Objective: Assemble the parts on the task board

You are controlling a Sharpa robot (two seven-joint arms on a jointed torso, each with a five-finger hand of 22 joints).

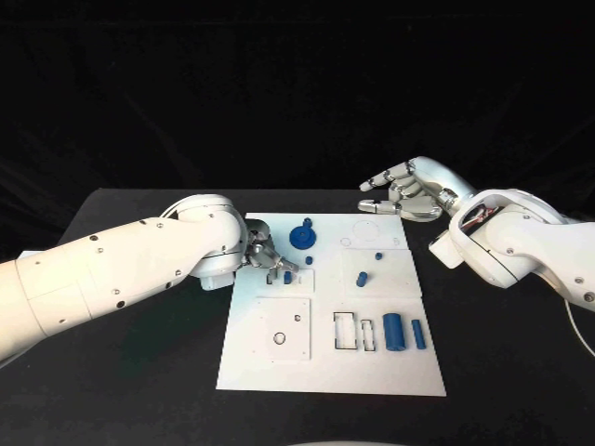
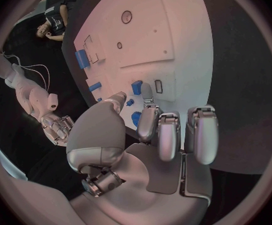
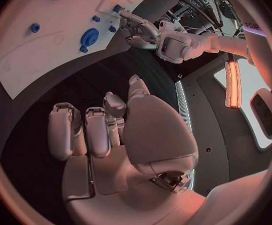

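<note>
The white task board [image 1: 331, 372] lies in the middle of the table. My left hand [image 1: 263, 258] hovers at its left edge, fingers bent, with its fingertips [image 2: 150, 116] just short of a small upright blue part [image 1: 287, 276] beside a slot [image 2: 158, 86]. Nothing sits between thumb and fingers. A blue gear [image 1: 303, 236] lies just beyond that hand, partly hidden behind the fingers in the left wrist view. My right hand [image 1: 403, 192] hangs past the board's far edge, fingers loosely apart and holding nothing.
Two small blue pegs [image 1: 378, 255] [image 1: 362, 277] stand mid-board. Two blue cylinders [image 1: 393, 332] [image 1: 418, 334] lie near the right edge beside rectangular slots [image 1: 343, 331]. A square plate with round holes [image 1: 284, 328] is at the near left. Black table surrounds the board.
</note>
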